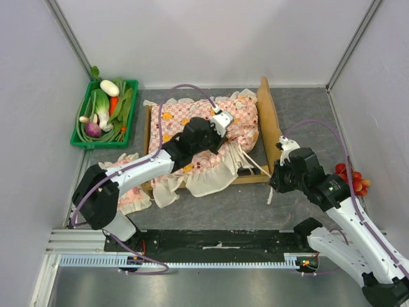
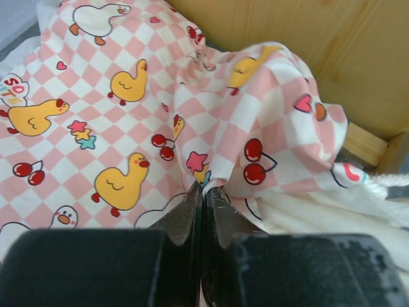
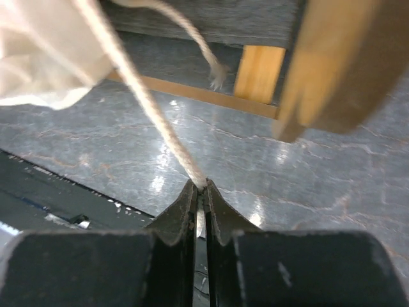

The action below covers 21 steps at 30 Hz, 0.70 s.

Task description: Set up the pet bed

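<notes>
Left gripper, seen from its own wrist camera: the two dark jaws are pressed together, pinching a raised fold of the mattress, a pink-and-white checked fabric printed with yellow ducks, cherries and stars. Light wood of the pet bed fills the upper right, and the bunched fabric lies against it. A white cord shows at the right edge, above a plain white frill. From the right wrist camera, the right gripper is also closed, its tips clamped partway along the cord, which runs straight and tight up to the left. Beyond it stands a pale wooden leg of the bed on the grey marbled table, with the dark grey base above. From the overhead camera, the left arm stretches diagonally from the lower left across the bed, its wrist over the mattress. The right arm is bent, its gripper just beside the bed's near right corner. The bed sits mid-table, towards the back, with its curved headboard upright on the right. The mattress lies rumpled inside, its frill spilling over the near rail. A small frilled pillow lies under the left arm, and a green crate of vegetables sits at the far left.
</notes>
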### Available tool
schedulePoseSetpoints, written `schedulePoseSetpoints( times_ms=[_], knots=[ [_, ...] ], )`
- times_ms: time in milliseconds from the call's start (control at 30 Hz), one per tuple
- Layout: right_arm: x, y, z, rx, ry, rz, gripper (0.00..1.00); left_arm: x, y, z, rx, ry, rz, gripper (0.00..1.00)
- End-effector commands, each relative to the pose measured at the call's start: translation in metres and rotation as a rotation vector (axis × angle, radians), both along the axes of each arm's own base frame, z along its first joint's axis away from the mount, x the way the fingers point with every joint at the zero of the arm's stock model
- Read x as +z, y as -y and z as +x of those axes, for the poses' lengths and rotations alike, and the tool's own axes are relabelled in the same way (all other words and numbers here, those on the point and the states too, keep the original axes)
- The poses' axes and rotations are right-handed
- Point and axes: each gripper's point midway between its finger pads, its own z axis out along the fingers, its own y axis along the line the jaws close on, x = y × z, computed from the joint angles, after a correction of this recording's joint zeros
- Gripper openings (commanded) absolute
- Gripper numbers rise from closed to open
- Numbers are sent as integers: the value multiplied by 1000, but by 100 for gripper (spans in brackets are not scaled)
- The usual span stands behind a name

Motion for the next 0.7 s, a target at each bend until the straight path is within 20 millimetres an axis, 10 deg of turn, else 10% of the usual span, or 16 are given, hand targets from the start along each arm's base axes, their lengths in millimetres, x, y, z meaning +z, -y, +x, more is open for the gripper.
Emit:
schedulePoseSetpoints(
  times_ms=[0, 667],
  knots=[
    [6, -32, -4, 184, 31, 110, 12, 23, 8, -8, -123, -131, -210, 9],
    [39, -23, 109, -9, 277, -94, 14, 21, -1, 1, -188, -250, -295, 8]
  ],
)
